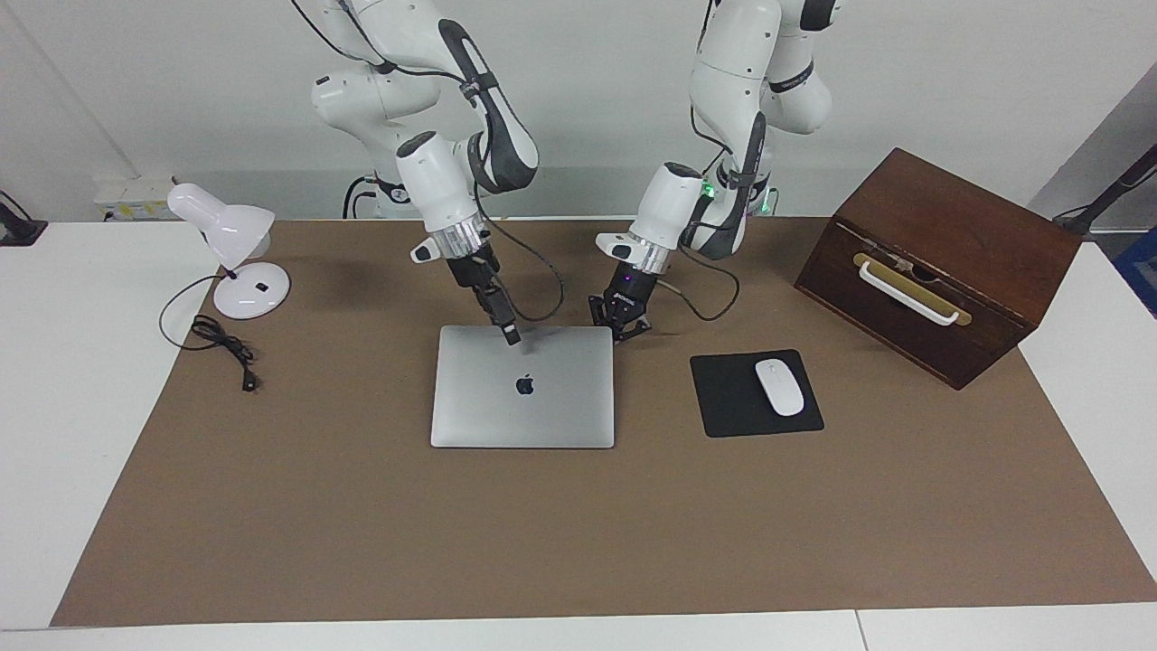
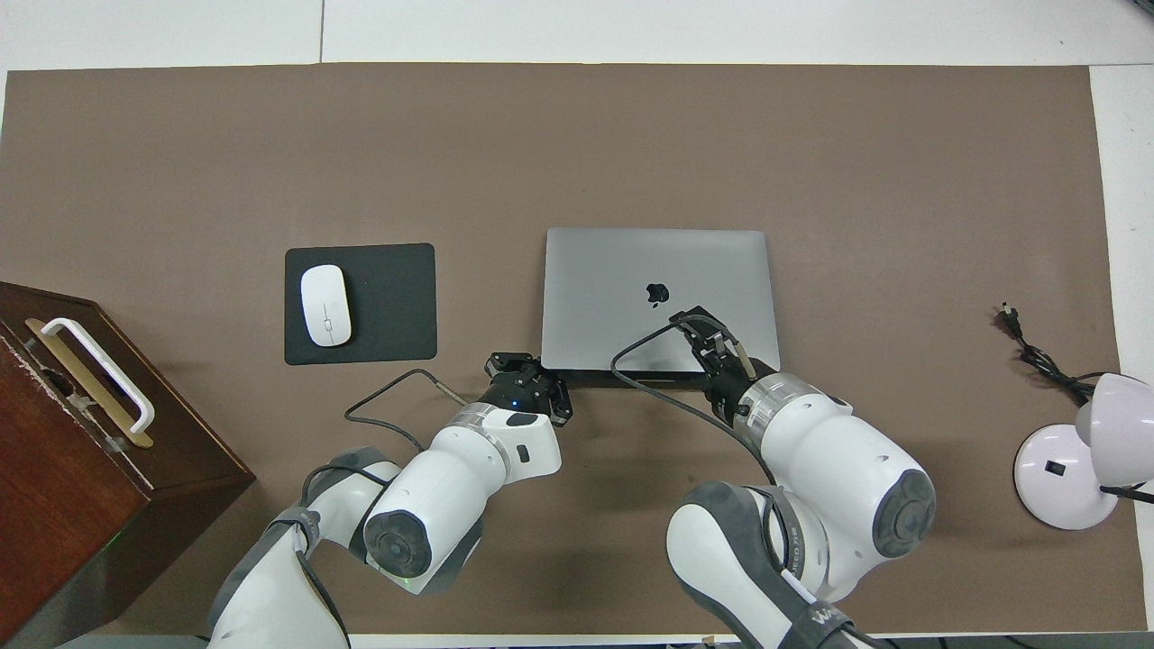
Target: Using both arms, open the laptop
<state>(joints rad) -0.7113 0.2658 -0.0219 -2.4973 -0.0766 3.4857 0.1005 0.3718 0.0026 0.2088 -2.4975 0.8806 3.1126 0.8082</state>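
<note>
The silver-grey laptop (image 1: 522, 407) lies partly open on the brown mat, logo up; it also shows in the overhead view (image 2: 631, 270). My right gripper (image 1: 512, 336) points down with its fingers open, its tip on the lid close to the edge nearest the robots; in the overhead view (image 2: 696, 326) it is over that part of the lid. My left gripper (image 1: 620, 327) is closed and low at the laptop's corner nearest the robots, toward the left arm's end; in the overhead view (image 2: 530, 371) it sits just off that corner. Neither holds anything.
A black mouse pad (image 1: 723, 398) with a white mouse (image 1: 779, 387) lies beside the laptop toward the left arm's end. A brown wooden box (image 1: 940, 262) with a white handle stands at that end. A white desk lamp (image 1: 237, 253) and its cord (image 1: 226, 348) are at the right arm's end.
</note>
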